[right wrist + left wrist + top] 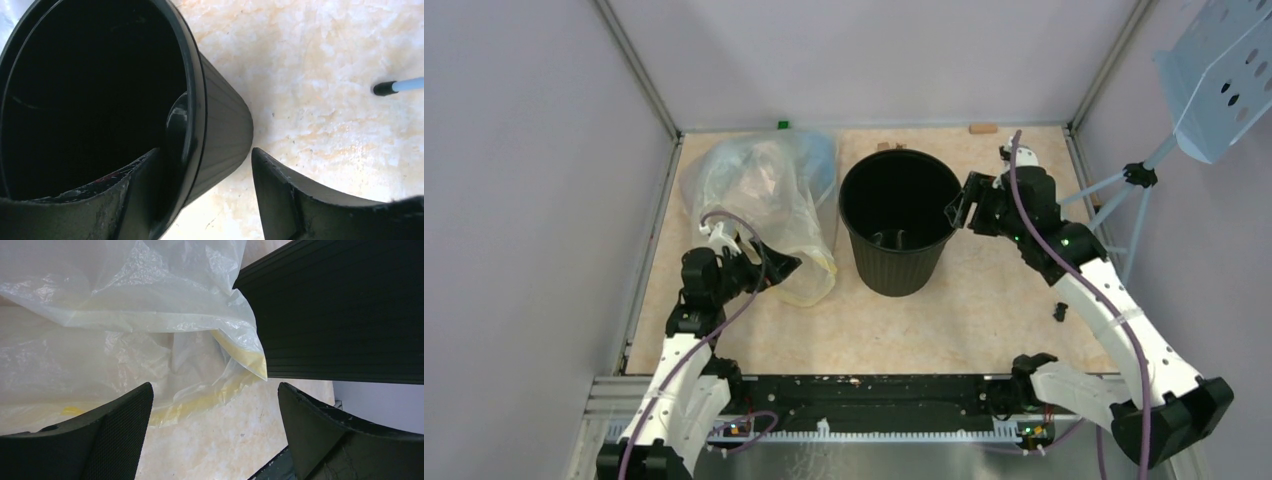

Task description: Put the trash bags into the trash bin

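Observation:
The trash bag [764,195], see-through crinkly film with a yellowish hem, lies crumpled on the table at the left of the trash bin [899,225]. The bin is round, black and ribbed, and stands upright in the middle. My left gripper [781,268] is open at the bag's near edge. In the left wrist view the bag's hem [210,400] lies just beyond the gripper [215,407], with nothing between the fingers. My right gripper [957,212] straddles the bin's right rim [192,100]. One finger [135,185] is inside the bin and the other finger [285,190] outside, clear of the wall.
A pale blue perforated panel [1219,70] on a thin stand rises at the right wall. One of its black-tipped legs [385,88] rests on the table. A green piece [782,125] and a wooden block [983,128] lie at the back edge. A small black part [1060,311] is near the right arm.

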Motion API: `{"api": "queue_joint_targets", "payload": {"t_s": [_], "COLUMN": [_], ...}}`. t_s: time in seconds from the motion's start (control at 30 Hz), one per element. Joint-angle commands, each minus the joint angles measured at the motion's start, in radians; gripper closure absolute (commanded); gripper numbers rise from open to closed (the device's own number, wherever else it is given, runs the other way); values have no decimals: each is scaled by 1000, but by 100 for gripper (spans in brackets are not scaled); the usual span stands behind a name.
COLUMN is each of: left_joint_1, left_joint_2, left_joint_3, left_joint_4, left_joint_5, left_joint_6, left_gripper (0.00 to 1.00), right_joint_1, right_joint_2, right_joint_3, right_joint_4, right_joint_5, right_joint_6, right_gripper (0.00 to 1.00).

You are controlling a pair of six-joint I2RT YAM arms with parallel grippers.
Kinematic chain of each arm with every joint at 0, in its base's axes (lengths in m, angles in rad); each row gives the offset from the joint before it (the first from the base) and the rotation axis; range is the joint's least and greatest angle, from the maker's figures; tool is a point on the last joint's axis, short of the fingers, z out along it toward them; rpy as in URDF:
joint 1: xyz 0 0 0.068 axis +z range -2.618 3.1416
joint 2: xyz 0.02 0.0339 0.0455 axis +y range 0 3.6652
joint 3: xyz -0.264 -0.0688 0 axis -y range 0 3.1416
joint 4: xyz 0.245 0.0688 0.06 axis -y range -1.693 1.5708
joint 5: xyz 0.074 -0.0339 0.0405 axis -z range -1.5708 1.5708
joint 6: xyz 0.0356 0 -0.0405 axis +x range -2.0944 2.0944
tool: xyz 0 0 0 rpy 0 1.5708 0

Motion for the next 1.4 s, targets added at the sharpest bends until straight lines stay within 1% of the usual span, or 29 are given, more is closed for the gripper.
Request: {"api": "queue_joint_targets", "payload": {"t_s": [0.0, 0.07, 0.1, 0.17, 0.23, 0.27, 0.33, 0.43, 0.5, 0.63, 0.83, 0.87, 0.9, 0.93, 0.97, 1.0, 1.03, 1.07, 1.13, 1.23, 1.3, 1.37], "left_joint_1": [-2, -2, -2, -2, -2, -2, -2, -2, -1, -2, -2, -2, -2, -2, -2, -2, -2, -2, -2, -3, -2, -2], "left_joint_2": [11, 14, 15, 18, 22, 23, 27, 34, 40, 65, 114, 118, 116, 115, 112, 109, 109, 110, 115, 122, 124, 121], "left_joint_3": [24, 29, 33, 43, 54, 59, 70, 93, 109, 142, 182, 185, 188, 192, 197, 202, 207, 215, 234, 256, 266, 272], "left_joint_4": [74, 74, 75, 74, 67, 59, 43, 6, -14, -37, -39, -39, -38, -41, -45, -51, -58, -69, -95, -126, -140, -143], "left_joint_5": [22, 15, 14, 7, -3, -10, -28, -64, -90, -142, -144, -140, -139, -141, -142, -146, -148, -150, -153, -162, -171, -186], "left_joint_6": [18, 22, 24, 28, 35, 40, 49, 67, 82, 98, 78, 72, 70, 71, 75, 82, 91, 101, 124, 145, 147, 145], "left_gripper": [1, 1, 1, 1, 1, 1, 1, 1, 1, 1, 1, 1, 1, 1, 1, 1, 1, 1, 1, 1, 1, 1], "right_joint_1": [44, 59, 62, 63, 63, 64, 63, 61, 48, -6, -79, -85, -87, -88, -88, -88, -88, -88, -88, -68, -15, 82], "right_joint_2": [89, 138, 158, 201, 251, 274, 333, 405, 461, 596, 812, 846, 865, 876, 878, 871, 855, 829, 775, 666, 572, 498], "right_joint_3": [111, 142, 166, 205, 248, 273, 321, 395, 456, 599, 862, 901, 932, 965, 986, 996, 990, 976, 948, 884, 824, 756], "right_joint_4": [32, 21, 23, 19, 8, 2, -10, 6, 21, 38, 16, 7, -1, -17, -36, -48, -48, -42, -40, -38, -29, -10], "right_joint_5": [136, 209, 231, 263, 308, 336, 395, 457, 470, 452, 432, 411, 388, 367, 352, 341, 334, 319, 295, 263, 295, 339], "right_joint_6": [-25, -35, -48, -62, -78, -86, -94, -110, -115, -115, -116, -140, -170, -194, -211, -224, -240, -258, -291, -355, -430, -491], "right_gripper": [38, 45, 51, 66, 84, 91, 100, 100, 100, 100, 100, 95, 87, 78, 63, 53, 43, 37, 32, 29, 29, 29]}}
